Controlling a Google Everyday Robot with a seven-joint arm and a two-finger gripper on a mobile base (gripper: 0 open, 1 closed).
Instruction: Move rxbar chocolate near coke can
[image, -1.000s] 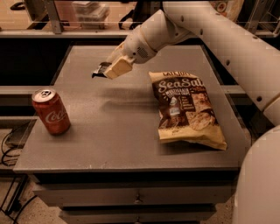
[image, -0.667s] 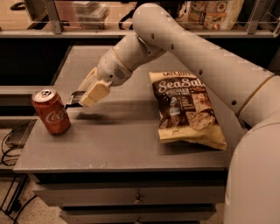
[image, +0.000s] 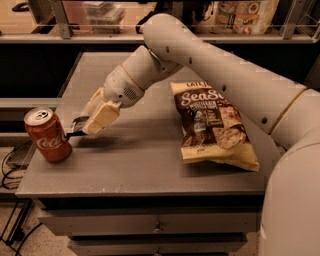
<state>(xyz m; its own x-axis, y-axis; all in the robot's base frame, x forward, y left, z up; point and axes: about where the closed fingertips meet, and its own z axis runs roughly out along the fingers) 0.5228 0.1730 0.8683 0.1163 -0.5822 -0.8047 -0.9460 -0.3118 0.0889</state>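
Observation:
The coke can, red with white script and a silver top, stands upright at the left front of the grey table. My gripper is low over the table just right of the can, with its cream fingers pointing left. It is opening around the rxbar chocolate, a small flat black bar whose end sticks out of the fingertips, almost touching the can. Most of the bar is hidden by the fingers.
A large brown-and-yellow "Sea Salt" chip bag lies flat on the right half of the table. My arm stretches across from the right above the table. A shelf rail runs behind; a drawer sits below the front edge.
My gripper has moved left and down with the bar, from the table's middle back to just beside the coke can. The can has shifted a little left; the chip bag has not moved.

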